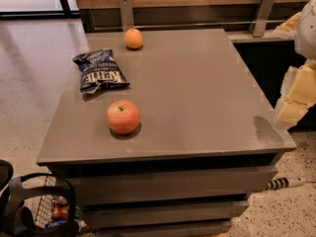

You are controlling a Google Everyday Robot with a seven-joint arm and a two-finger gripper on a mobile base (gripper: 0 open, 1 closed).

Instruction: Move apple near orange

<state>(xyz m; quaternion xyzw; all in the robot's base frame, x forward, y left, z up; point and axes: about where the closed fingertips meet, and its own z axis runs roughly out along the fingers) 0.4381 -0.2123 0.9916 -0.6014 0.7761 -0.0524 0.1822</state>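
Observation:
The reddish-pink apple (123, 116) sits on the grey table (197, 93) near its front left. The small orange (133, 38) sits at the table's far edge, left of centre, well behind the apple. My gripper (292, 110) hangs at the right edge of the view, beyond the table's right side and far from both fruits. It holds nothing that I can see.
A dark blue chip bag (99, 71) lies between the apple and the orange, a little to the left. A wooden wall with metal brackets (261, 11) runs behind the table. A wire basket (44, 211) stands on the floor at the front left.

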